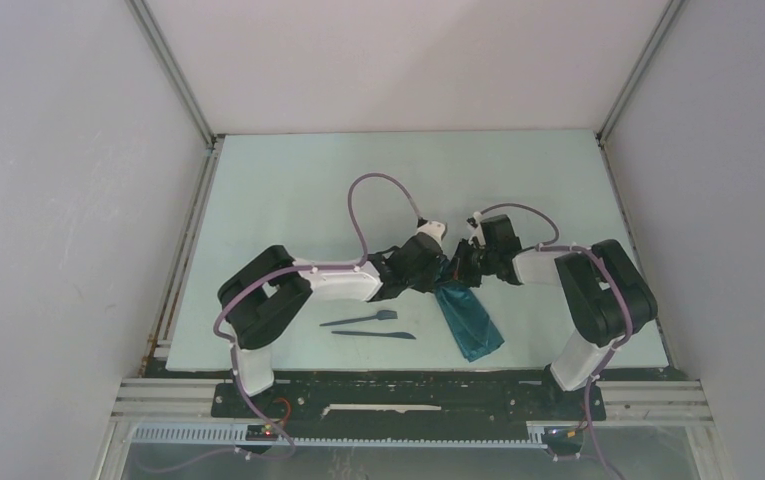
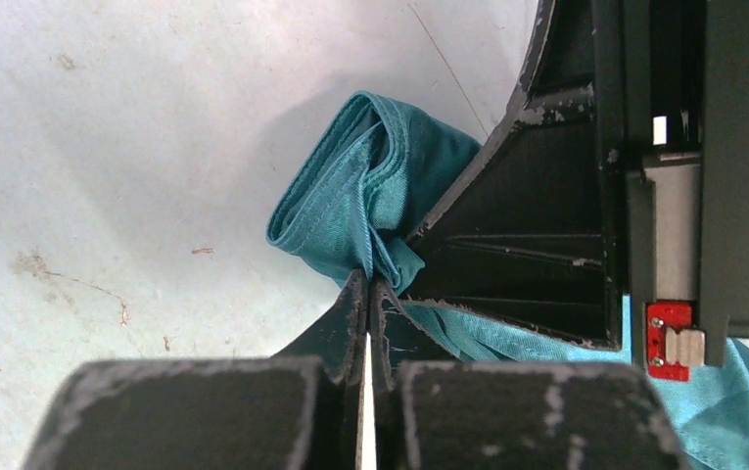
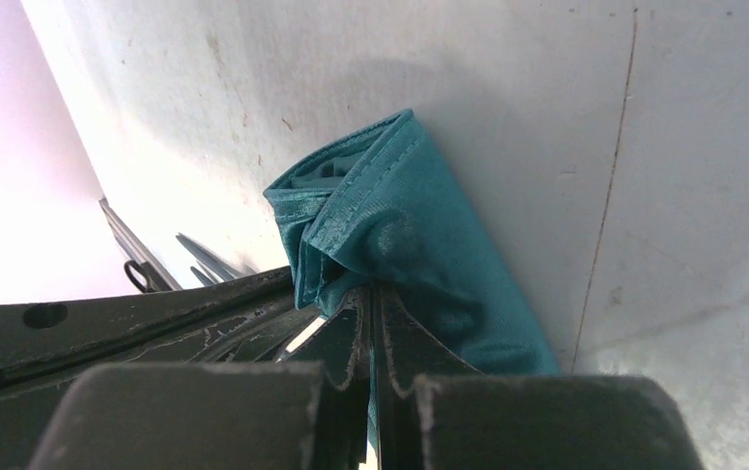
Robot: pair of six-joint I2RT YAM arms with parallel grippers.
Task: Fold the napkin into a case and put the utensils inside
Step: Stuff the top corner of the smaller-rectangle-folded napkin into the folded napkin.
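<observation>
Arms: we see both bent at the elbow, upper links rising from the near edge of the table [image 1: 278,190], forearms turned inward so the two wrists meet nose to nose over its middle.
Left gripper [image 2: 368,290]: angled down and to the right; its jaws are pressed together and pinch a fold of the napkin [image 1: 470,320] at the tips.
Right gripper [image 3: 370,299]: angled down and to the left, just beside the other; its jaws are likewise squeezed together with cloth caught between them.
Napkin, place: we find it right of centre on the table, its far end gathered up at the two grippers, the rest lying flat.
Napkin, shape: a narrow layered strip; in the wrist views the pinched end bunches into a rolled, stitched hem.
Napkin, long axis: diagonal, running from the far end under the grippers toward the near right, where the free end points at the right arm's base.
Fork [image 1: 363,319]: flat on the table left of the napkin and apart from it, lying left to right, head toward the napkin.
Knife [image 1: 376,335]: just beside the fork on its near side, roughly parallel, not touching the cloth.
</observation>
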